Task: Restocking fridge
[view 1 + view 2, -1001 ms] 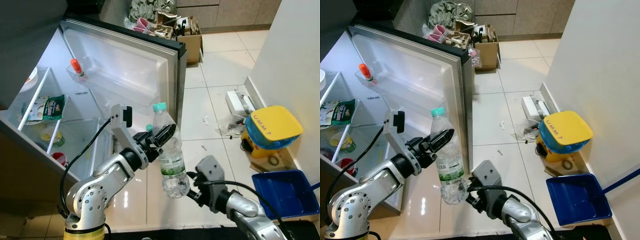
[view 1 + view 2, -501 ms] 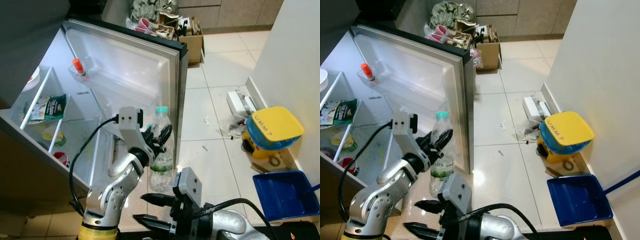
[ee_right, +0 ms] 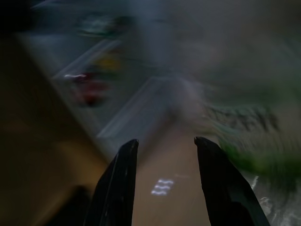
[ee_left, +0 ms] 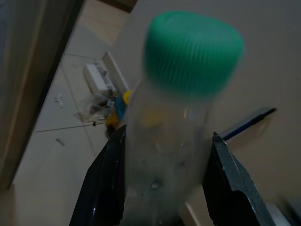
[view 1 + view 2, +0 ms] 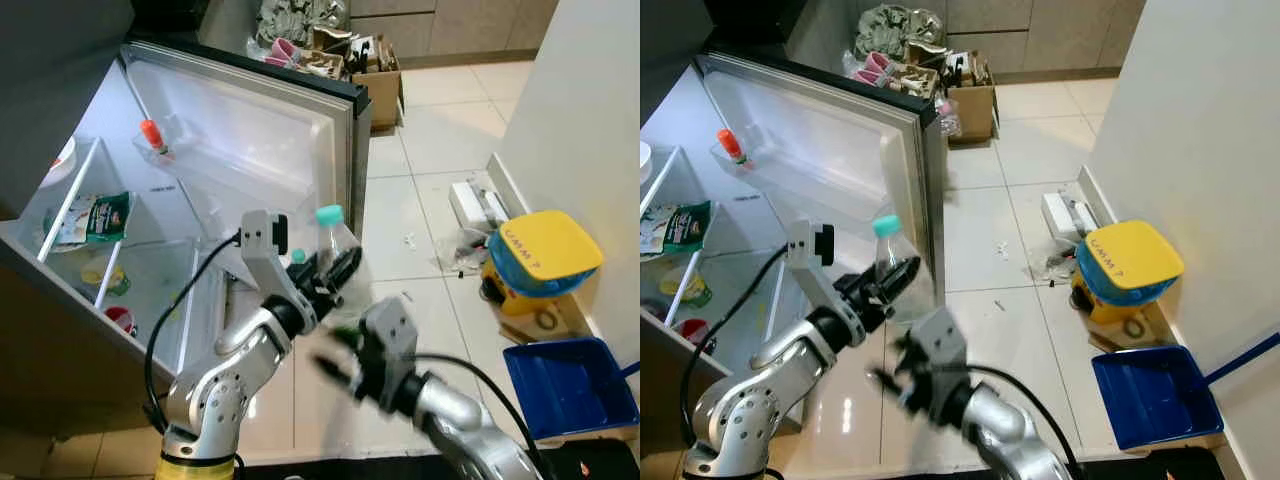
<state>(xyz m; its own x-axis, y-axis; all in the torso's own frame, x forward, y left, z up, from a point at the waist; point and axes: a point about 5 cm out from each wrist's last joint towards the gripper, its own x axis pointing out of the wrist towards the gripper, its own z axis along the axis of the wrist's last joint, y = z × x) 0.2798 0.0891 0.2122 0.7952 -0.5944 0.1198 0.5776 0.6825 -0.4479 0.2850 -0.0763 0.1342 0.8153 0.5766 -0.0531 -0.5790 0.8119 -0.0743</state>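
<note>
We stand before the open fridge (image 5: 90, 250), its door (image 5: 260, 140) swung wide at twelve o'clock. Our left gripper (image 5: 325, 278) grips a clear water bottle (image 5: 335, 245) with a green cap (image 4: 194, 49), fingers closed on its sides, long axis tilting toward eleven o'clock. The shelves lie at nine o'clock of the bottle. Our right gripper (image 3: 162, 181), blurred, is parted and empty, just below the bottle.

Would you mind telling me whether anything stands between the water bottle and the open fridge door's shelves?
The left gripper holds the water bottle just in front of the open fridge door. Nothing visible stands between them; the right gripper, blurred, is below the bottle, not on the door side.
</note>
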